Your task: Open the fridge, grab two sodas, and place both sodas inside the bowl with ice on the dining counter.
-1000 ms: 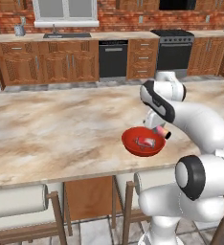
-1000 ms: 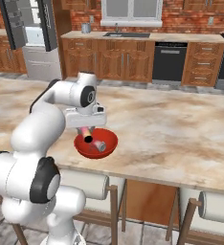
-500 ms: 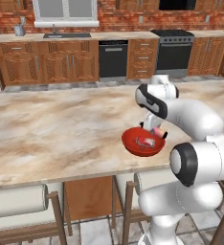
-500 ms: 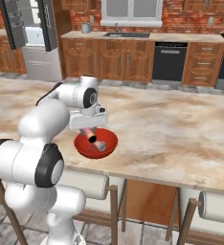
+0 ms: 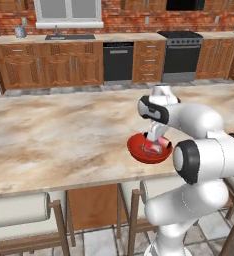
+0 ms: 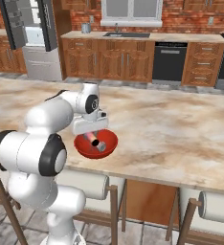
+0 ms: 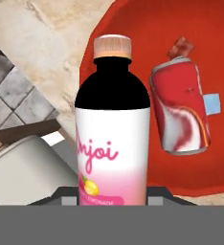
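Note:
My gripper [image 7: 113,198] is shut on the pale pink-white soda [image 7: 113,143], a bottle with a dark top and a tan cap. It hangs just over the near edge of the glossy red bowl [image 7: 200,43]. The red soda [image 7: 181,112] lies on its side inside the bowl beside a pale ice cube [image 7: 211,104]. The bowl [image 5: 139,152] [image 6: 109,146] rests near the front edge of the marbled dining counter [image 5: 64,140] [image 6: 171,129], with the gripper [image 5: 156,137] [image 6: 90,128] right above it. The fridge [image 6: 35,33] stands at the far left with its doors open.
Cream-cushioned stools [image 5: 19,210] [image 6: 214,206] are tucked under the counter's near side. My own elbow [image 5: 199,160] [image 6: 37,158] bulks close beside the bowl. The wall counter with sink [image 6: 118,34], dishwasher [image 5: 118,62] and stove [image 5: 181,55] lies far behind.
The hand has sunk slightly toward the bowl, still holding the pale soda. My elbow has swung up and forward. Bowl and red soda have not moved.

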### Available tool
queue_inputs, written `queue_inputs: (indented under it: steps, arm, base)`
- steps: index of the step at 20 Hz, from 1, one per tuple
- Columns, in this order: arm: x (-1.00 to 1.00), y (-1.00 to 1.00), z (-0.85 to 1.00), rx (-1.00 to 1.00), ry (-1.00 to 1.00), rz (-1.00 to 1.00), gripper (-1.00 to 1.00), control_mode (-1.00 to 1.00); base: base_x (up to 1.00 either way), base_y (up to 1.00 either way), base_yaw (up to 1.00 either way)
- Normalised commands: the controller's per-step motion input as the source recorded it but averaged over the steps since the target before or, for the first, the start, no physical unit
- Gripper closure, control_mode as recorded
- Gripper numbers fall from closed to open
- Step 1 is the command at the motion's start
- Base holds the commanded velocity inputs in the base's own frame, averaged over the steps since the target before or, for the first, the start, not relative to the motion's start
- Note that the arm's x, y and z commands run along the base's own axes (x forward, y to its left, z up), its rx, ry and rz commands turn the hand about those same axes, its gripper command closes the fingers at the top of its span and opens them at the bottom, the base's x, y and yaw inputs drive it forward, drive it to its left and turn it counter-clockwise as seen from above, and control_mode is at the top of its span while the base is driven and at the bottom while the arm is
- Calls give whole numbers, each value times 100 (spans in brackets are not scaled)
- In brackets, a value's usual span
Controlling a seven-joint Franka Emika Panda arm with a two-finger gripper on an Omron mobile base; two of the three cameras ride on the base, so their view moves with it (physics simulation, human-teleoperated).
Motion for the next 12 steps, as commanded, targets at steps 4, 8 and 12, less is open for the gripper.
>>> queue_inputs:
  steps: [4,8,12]
  arm:
    - [27,0,-30,-1,0,2,100,-100]
    - [31,0,-25,-1,0,2,100,-100]
    - [30,0,-21,0,0,2,100,-100]
  base:
    - [0,0,0]
    - [0,0,0]
    - [0,0,0]
